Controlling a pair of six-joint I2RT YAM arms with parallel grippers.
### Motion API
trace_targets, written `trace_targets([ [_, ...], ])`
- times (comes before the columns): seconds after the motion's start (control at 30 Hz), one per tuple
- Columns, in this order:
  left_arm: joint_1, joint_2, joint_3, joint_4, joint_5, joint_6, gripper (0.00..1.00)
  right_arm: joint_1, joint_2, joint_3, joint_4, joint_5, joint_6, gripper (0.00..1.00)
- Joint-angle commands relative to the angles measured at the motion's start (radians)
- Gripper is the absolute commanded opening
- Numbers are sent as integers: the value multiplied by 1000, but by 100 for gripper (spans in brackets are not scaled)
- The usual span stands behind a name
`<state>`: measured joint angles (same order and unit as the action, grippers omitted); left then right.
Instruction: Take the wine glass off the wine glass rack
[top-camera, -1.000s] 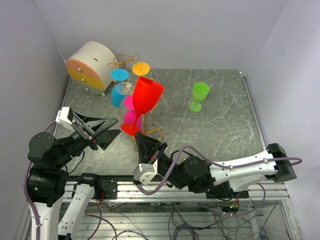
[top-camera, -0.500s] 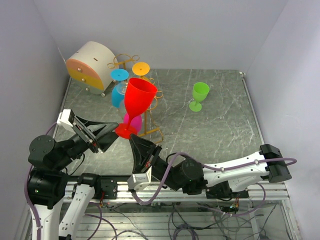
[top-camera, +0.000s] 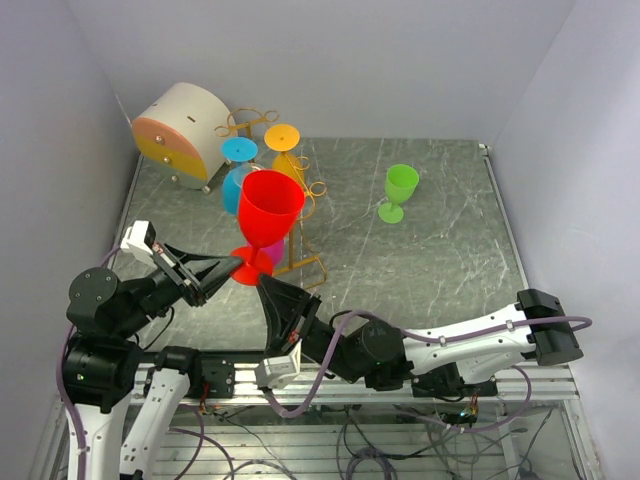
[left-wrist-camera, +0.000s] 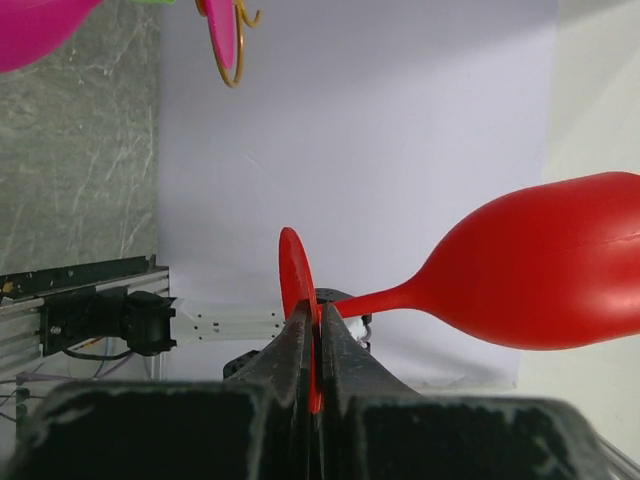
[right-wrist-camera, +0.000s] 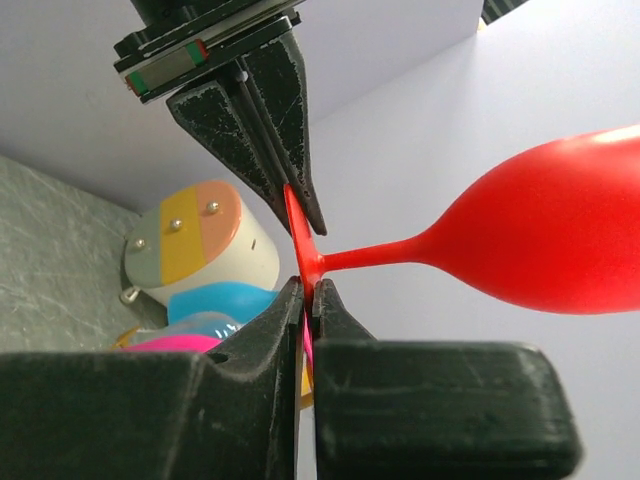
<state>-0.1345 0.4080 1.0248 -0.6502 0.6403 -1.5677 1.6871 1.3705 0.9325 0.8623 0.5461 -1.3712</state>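
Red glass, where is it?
Top view: the red glass is in the air left of centre, near the gold rack, its foot pinched by the left tool and right tool.

Two-arm bench robot, black and white finish.
Left arm (top-camera: 100, 320): round black joint housings, white links, white wrist block. Right arm (top-camera: 470, 335): white forearm, black joints, looped lilac cable (top-camera: 328, 355). Black wedge-shaped fingers (top-camera: 205, 268). Silver aluminium base rail (top-camera: 540, 378).

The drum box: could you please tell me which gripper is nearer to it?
Left, narrowly. Both are shut on the foot of the red glass: the left gripper on the side toward the box, the right gripper at its near edge, farther off.
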Motion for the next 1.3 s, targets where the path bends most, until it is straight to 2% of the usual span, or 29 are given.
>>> trace_targets([
  [0.0,3,-23,-27,16,97,6,7,24,-33,-27,93,41,11,11],
  [0.07,3,-32,-42,19,82,13,7,27,-60,-51,114,95,21,41],
  [0.1,3,-39,-53,29,74,14,7,34,-81,-63,120,129,28,52],
  [0.13,3,-47,-68,43,64,8,7,41,-104,-77,110,181,40,56],
  [0.23,3,-83,-137,156,36,-27,7,76,-199,-110,-14,308,140,59],
  [0.33,3,-98,-181,235,18,6,7,85,-302,-88,-330,412,396,59],
  [0.4,3,-76,-172,222,10,98,7,81,-359,-48,-549,451,586,58],
  [0.5,3,-28,-115,127,-11,294,7,62,-411,22,-766,518,789,56],
  [0.6,3,-5,-79,62,-39,436,7,-16,-412,151,-986,513,994,52],
  [0.7,3,-2,-52,5,-75,546,7,-228,-373,306,-1268,349,1229,44],
  [0.8,3,-5,-19,-56,-115,631,8,-477,-321,450,-1422,135,1370,30],
  [0.97,3,-4,22,-136,-170,725,7,-600,-216,676,-1596,-93,1500,0],
  [1.07,3,5,52,-168,-182,759,7,-631,-199,777,-1632,-294,1555,0],
  [1.1,3,8,64,-179,-190,767,7,-632,-206,788,-1623,-362,1567,1],
  [1.17,3,15,82,-197,-201,781,7,-631,-230,785,-1586,-483,1587,33],
  [1.23,3,17,91,-199,-200,787,7,-632,-244,780,-1561,-594,1597,54],
  [1.27,3,19,93,-196,-198,785,7,-631,-240,785,-1563,-630,1602,58],
])
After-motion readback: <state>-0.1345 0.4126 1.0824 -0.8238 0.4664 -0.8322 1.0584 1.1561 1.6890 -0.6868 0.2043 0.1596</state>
